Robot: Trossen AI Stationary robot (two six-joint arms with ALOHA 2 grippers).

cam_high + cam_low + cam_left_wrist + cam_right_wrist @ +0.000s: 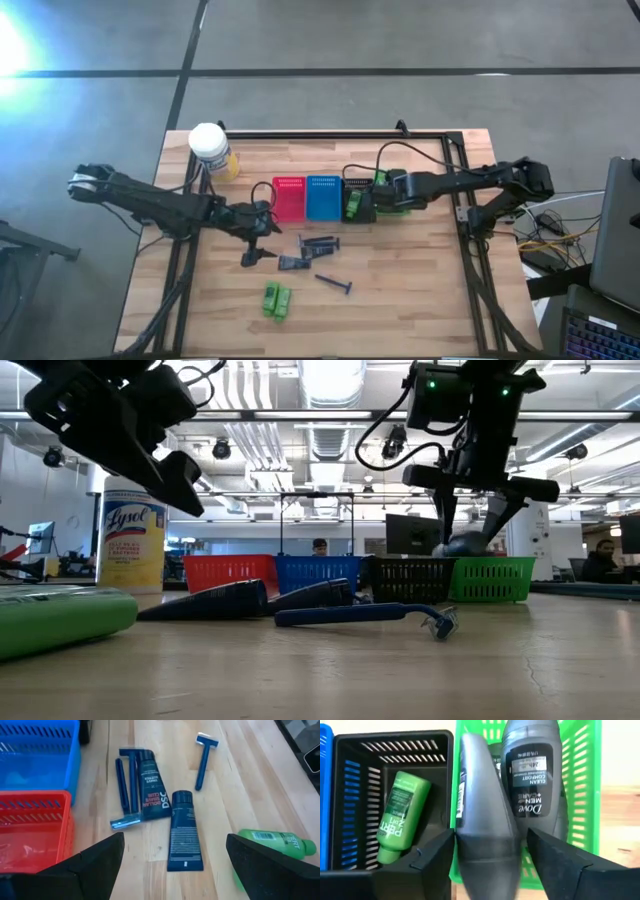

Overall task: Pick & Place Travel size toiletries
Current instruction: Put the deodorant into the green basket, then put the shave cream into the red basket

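Note:
My right gripper (490, 845) hangs open over the green basket (582, 780), pointing steeply down. A dark grey bottle (485, 820) stands between its fingers. A second grey bottle (532, 780) lies in that basket. A green bottle (397, 815) lies in the black basket (350, 790). My left gripper (174, 842) is open above the table, over two dark blue tubes (184, 830) (147, 780). Two razors (127, 790) lie beside the tubes and a third razor (204, 757) lies apart. Green bottles (277, 300) lie toward the near edge. My right gripper's fingers stand on either side of the grey bottle's lower body (487, 855), coming from above. One finger (435, 855) is right against the bottle's side; a narrow gap shows at the other finger (555, 855). Whether they touch it, I cannot tell.
The red basket (288, 197) and blue basket (322, 197) stand in a row with the black and green ones at mid table. A yellow jar with a white lid (212, 150) stands at the far left. Bare wood lies at the near right (420, 300).

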